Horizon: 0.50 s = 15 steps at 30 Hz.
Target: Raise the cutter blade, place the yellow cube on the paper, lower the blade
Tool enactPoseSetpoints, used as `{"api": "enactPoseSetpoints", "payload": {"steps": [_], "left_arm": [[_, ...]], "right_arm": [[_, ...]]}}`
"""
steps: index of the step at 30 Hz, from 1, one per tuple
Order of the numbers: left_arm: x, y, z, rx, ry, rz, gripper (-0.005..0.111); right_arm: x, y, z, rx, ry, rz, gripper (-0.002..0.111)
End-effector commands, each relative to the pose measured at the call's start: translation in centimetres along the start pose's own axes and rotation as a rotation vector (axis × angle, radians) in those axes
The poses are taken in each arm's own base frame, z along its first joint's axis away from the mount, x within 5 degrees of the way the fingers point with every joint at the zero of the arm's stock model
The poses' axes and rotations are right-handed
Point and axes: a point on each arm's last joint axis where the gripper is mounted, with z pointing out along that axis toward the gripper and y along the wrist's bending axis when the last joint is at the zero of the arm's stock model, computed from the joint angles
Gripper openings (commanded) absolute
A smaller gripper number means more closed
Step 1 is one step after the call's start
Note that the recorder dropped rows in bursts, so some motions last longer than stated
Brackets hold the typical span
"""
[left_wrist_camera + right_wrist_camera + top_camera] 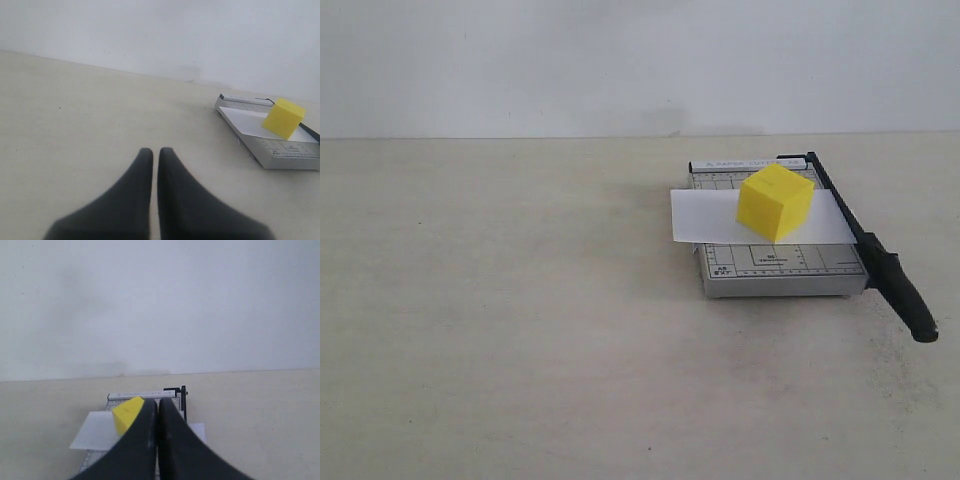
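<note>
Yellow cube sat on the paper, right of centre, beside the lowered cutter blade. Left claw and right claw were pressed together, empty; a low sweep might knock the cube off.

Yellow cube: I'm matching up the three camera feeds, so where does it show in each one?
Exterior view: cube right of centre, on the paper lying across the cutter board.
Left wrist view: by the picture's right edge, about mid-height, on the paper.
Right wrist view: low, just left of centre, partly hidden behind the right gripper.
Shared landmark: the white paper under the cube.
</note>
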Motion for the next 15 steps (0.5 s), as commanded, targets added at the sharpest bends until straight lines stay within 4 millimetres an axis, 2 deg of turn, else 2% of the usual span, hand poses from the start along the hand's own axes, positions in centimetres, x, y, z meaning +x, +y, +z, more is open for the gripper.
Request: {"api": "enactPoseSetpoints", "payload": {"steps": [1, 5, 11, 15], "left_arm": [[-0.1, 0.0, 0.0, -0.005, -0.014, -0.009, 0.005], [-0.1, 0.0, 0.0, -0.005, -0.014, -0.009, 0.005], [-0.1, 0.0, 0.0, -0.005, -0.014, -0.009, 0.005], [-0.1, 0.0, 0.0, -0.005, -0.014, -0.009, 0.005]], "right_arm": [[3.4, -0.4, 0.5, 0.007, 0.091, -0.042, 0.0], [4.6, -0.4, 0.3, 0.007, 0.208, -0.015, 0.0], [4.0, -0.6, 0.4, 0.021, 0.141, -0.116, 0.0], [5.0, -1.1, 0.6, 0.06, 0.148, -0.179, 0.0]]}}
